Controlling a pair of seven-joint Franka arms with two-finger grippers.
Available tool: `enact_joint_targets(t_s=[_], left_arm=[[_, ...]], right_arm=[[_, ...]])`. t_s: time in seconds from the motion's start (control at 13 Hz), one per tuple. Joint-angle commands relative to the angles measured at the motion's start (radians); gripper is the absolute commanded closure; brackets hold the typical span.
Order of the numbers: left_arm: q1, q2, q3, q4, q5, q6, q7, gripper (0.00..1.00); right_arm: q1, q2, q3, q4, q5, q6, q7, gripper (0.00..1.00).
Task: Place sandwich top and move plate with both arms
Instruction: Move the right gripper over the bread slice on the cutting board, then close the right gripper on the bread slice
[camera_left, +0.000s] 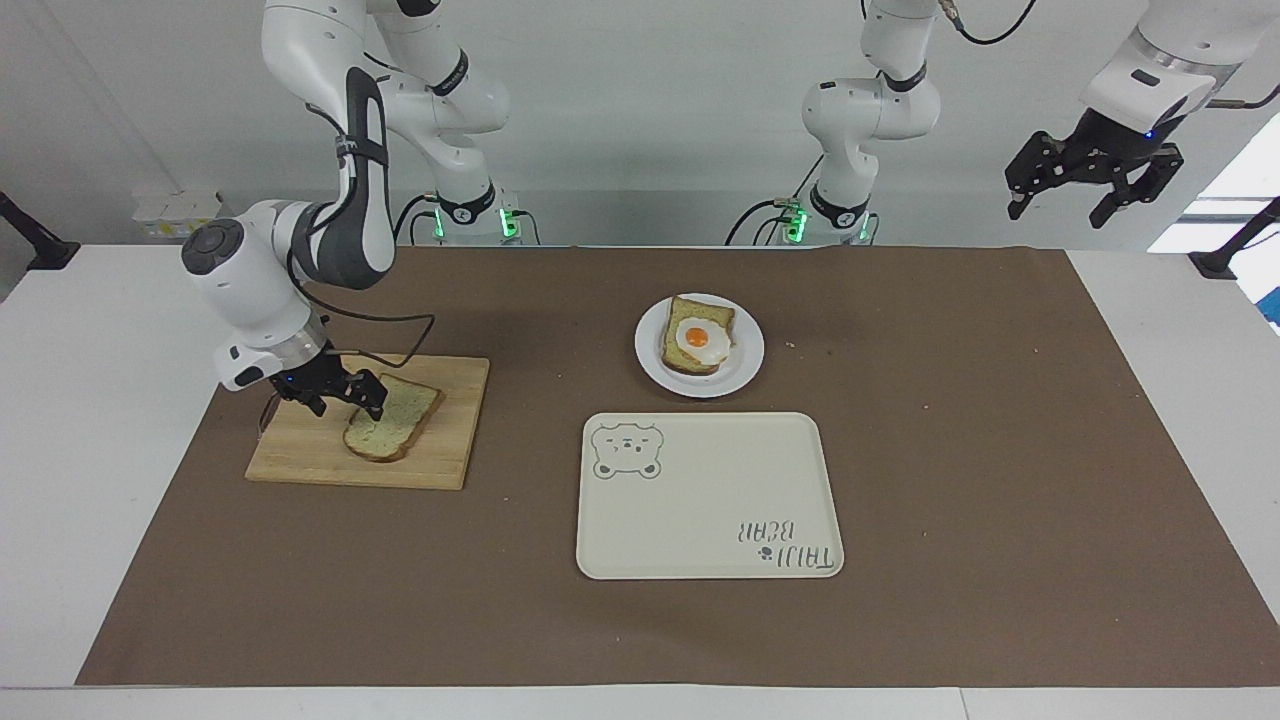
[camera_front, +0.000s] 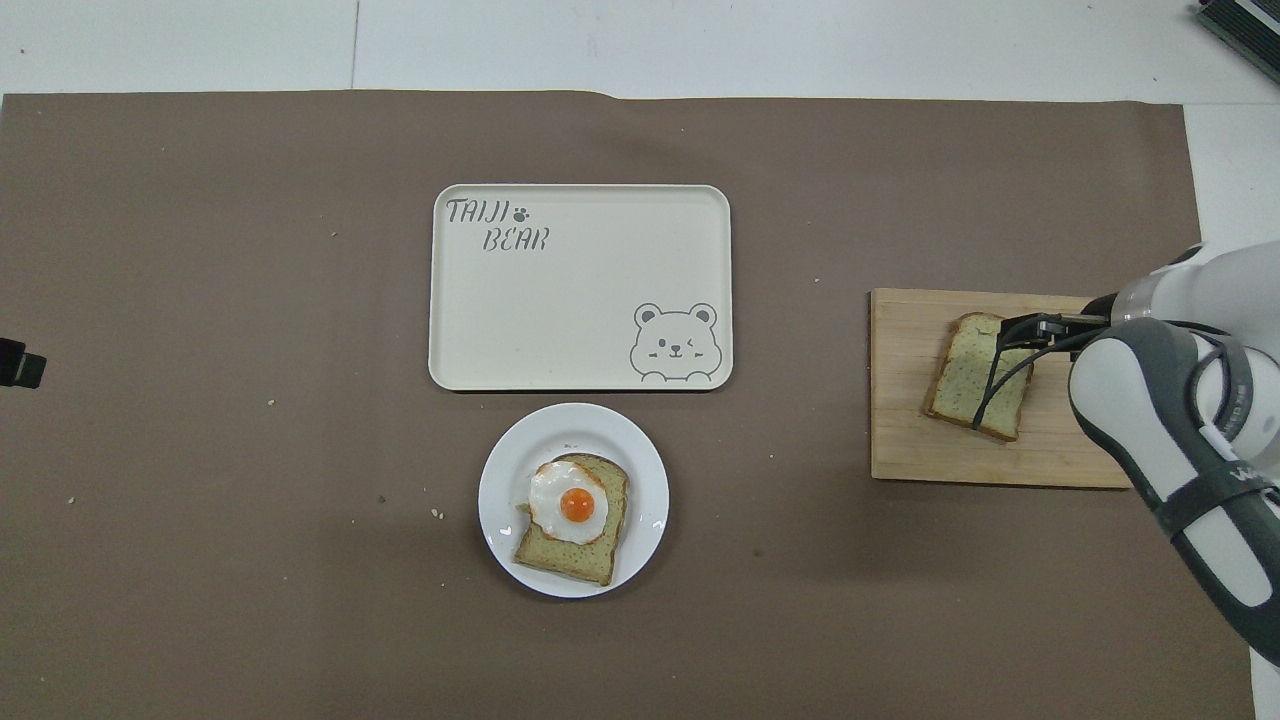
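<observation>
The right arm (camera_left: 340, 215) folds down steeply, its gripper (camera_left: 340, 398) open and empty, low at the bread (camera_left: 400, 420) edge on the board (camera_left: 300, 450); whether a finger touches the crust is hard to tell. The bread lies flat, at nine o'clock from the plate (camera_left: 745, 375) in the facing view. From overhead, the arm hides the board's corner. The left gripper (camera_left: 1090, 190) waits open and empty, high off the mat's end

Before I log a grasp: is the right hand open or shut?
Open: the right hand is spread at the bread, not closed on it.
</observation>
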Motion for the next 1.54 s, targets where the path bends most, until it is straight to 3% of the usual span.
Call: enact_joint_targets(t_s=[0.0,0.31,0.38,0.46,0.54,0.62,1.23,1.46], left_arm=[[-0.009,0.0,0.007,0.012,0.01,-0.019,0.002,0.0],[-0.009,0.0,0.007,0.012,0.01,-0.019,0.002,0.0],[-0.009,0.0,0.007,0.012,0.01,-0.019,0.002,0.0],[-0.009,0.0,0.007,0.012,0.01,-0.019,0.002,0.0],[-0.009,0.0,0.007,0.012,0.01,-0.019,0.002,0.0],[-0.009,0.0,0.007,0.012,0.01,-0.019,0.002,0.0],[-0.009,0.0,0.007,0.012,0.01,-0.019,0.002,0.0],[-0.009,0.0,0.007,0.012,0.01,-0.019,0.002,0.0]], right_arm=[[-0.036,0.019,0.008,-0.037,0.095,0.044,-0.084,0.0],[-0.039,0.036,0.008,-0.039,0.157,0.044,-0.105,0.0],[-0.039,0.036,0.008,-0.039,0.157,0.041,-0.106,0.2],[-0.038,0.036,0.008,-0.039,0.157,0.038,-0.106,0.55],[-0.033,0.036,0.008,-0.039,0.157,0.036,-0.103,0.82],[-0.029,0.037,0.008,-0.037,0.157,0.038,-0.091,1.0],[-0.009,0.049,0.007,-0.001,0.116,0.016,-0.069,1.0],[-0.009,0.036,0.011,0.093,0.06,-0.118,-0.074,1.0]])
